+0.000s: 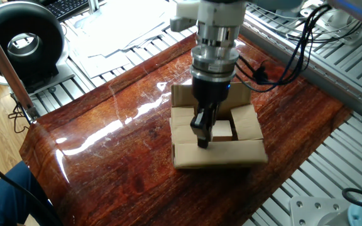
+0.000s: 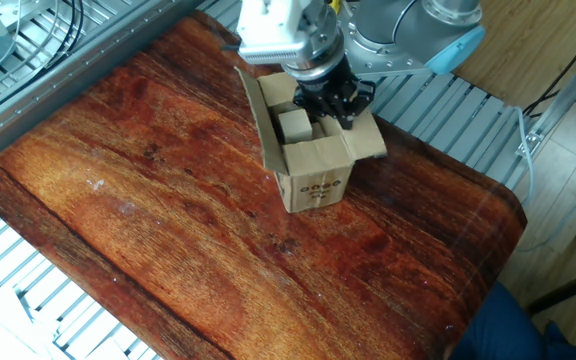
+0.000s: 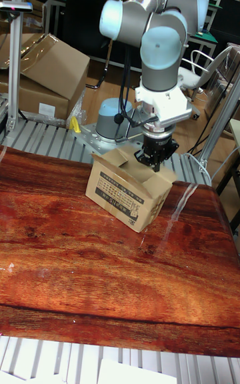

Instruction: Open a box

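Note:
The box [image 1: 217, 152] is a small brown carton standing on the dark wooden table [image 1: 118, 150]. Its far flap stands upright and its side flaps lie folded inward. My gripper [image 1: 202, 134] is shut with nothing in it, and its tips press on the near long flap, which is folded outward and roughly level. From the other side, the box [image 2: 311, 165] shows a pale wooden block [image 2: 293, 122] inside, with the gripper [image 2: 334, 106] at its far rim over the bent-out flap. In the tall view the gripper [image 3: 155, 159] touches the top rear edge of the box [image 3: 125, 192].
A black round device [image 1: 24, 39] and loose papers [image 1: 121, 25] lie beyond the table's far left edge. Cables [image 1: 294, 44] hang at the right over the aluminium frame. Large cardboard cartons [image 3: 40, 74] stand behind the table in the tall view.

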You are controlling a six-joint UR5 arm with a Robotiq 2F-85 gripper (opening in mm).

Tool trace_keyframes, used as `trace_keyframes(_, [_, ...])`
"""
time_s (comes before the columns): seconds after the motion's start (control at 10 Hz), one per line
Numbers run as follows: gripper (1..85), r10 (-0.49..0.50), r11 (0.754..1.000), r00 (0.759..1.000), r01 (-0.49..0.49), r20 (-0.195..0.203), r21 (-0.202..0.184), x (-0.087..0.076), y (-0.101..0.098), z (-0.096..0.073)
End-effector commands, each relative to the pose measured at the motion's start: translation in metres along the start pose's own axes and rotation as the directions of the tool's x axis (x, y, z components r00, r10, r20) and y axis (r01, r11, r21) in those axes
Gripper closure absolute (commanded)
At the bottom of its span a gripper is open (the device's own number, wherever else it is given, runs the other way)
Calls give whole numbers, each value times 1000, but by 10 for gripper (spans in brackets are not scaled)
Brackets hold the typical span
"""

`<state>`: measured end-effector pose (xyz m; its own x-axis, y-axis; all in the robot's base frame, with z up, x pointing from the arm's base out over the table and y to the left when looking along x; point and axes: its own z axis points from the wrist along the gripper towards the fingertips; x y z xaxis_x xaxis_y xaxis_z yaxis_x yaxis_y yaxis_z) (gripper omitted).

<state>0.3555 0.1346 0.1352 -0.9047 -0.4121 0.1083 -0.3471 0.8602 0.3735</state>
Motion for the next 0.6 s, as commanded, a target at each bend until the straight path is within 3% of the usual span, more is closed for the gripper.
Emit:
trace_keyframes(0.0, [847,-13,1000,999,12,40,5,-12,-4,13])
trace_keyframes(0.3, [847,-12,1000,1000,12,0,2,2,-1,-2])
trace_keyframes(0.5, [847,-22,1000,999,21,-36,-8,13,-3,-23])
